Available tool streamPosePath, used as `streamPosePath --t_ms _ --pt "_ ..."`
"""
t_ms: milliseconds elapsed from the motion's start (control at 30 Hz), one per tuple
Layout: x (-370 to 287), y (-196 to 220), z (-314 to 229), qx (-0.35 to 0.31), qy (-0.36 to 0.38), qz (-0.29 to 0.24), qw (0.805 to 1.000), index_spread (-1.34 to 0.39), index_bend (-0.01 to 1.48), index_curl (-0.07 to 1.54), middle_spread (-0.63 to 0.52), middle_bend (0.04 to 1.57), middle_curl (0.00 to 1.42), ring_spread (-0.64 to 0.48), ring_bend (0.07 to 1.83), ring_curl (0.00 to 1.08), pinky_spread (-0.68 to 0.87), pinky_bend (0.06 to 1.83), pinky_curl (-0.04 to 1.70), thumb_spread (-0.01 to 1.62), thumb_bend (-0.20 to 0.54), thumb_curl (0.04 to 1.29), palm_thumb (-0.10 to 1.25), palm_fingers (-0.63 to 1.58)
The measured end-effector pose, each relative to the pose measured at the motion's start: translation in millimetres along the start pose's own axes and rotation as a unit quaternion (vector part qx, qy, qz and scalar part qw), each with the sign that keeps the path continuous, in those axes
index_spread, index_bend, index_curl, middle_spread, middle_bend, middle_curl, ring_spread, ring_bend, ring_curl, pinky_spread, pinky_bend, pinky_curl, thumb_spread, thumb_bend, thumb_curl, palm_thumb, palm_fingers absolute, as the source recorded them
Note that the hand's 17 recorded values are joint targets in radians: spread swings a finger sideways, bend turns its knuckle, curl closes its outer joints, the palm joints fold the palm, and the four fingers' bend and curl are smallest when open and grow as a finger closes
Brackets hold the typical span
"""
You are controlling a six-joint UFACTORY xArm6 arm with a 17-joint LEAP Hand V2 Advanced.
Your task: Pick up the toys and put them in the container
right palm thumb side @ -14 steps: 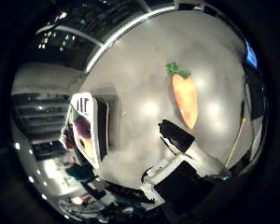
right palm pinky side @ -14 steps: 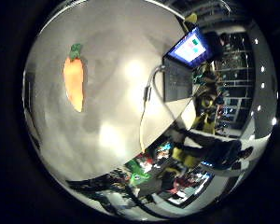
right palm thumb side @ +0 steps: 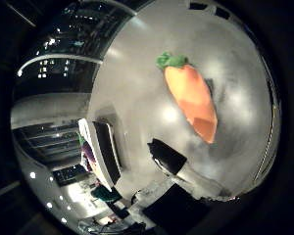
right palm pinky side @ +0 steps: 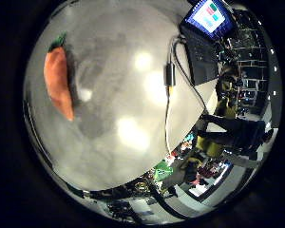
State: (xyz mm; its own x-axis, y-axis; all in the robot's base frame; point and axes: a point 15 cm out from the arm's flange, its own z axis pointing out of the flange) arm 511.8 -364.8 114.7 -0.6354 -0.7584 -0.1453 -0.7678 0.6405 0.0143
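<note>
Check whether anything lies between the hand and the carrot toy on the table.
Nothing visible does. The carrot toy lies alone on the bare white table, with the hand above it. The container sits off to the side.
</note>
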Motion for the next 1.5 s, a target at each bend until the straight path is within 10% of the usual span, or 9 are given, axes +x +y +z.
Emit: streamPosePath --t_ms 633,1067,1200,1500 --pt "-9 7 50 -0.025 0.004 -0.009 1.000 -0.03 0.16 0.27 0.20 0.38 0.37 0.18 0.50 0.26 0.37 0.40 0.26 1.01 -0.022 0.30 0.48 0.28" --pt "-15 14 74 -0.042 0.011 -0.021 0.999 -0.23 0.18 0.27 -0.08 0.61 0.46 -0.15 0.90 0.35 -0.09 0.66 0.26 0.97 -0.011 0.34 0.67 0.97" --pt "-14 13 71 -0.040 0.012 -0.027 0.999 -0.37 0.41 0.40 -0.19 0.79 0.54 -0.22 0.98 0.42 -0.38 0.89 0.36 0.95 -0.016 0.35 0.75 1.31" --pt "-12 1 30 -0.009 0.013 -0.052 0.999 -0.27 0.95 0.63 -0.14 1.11 0.63 -0.19 1.25 0.52 -0.31 1.17 0.53 0.87 0.005 0.46 1.00 1.36"
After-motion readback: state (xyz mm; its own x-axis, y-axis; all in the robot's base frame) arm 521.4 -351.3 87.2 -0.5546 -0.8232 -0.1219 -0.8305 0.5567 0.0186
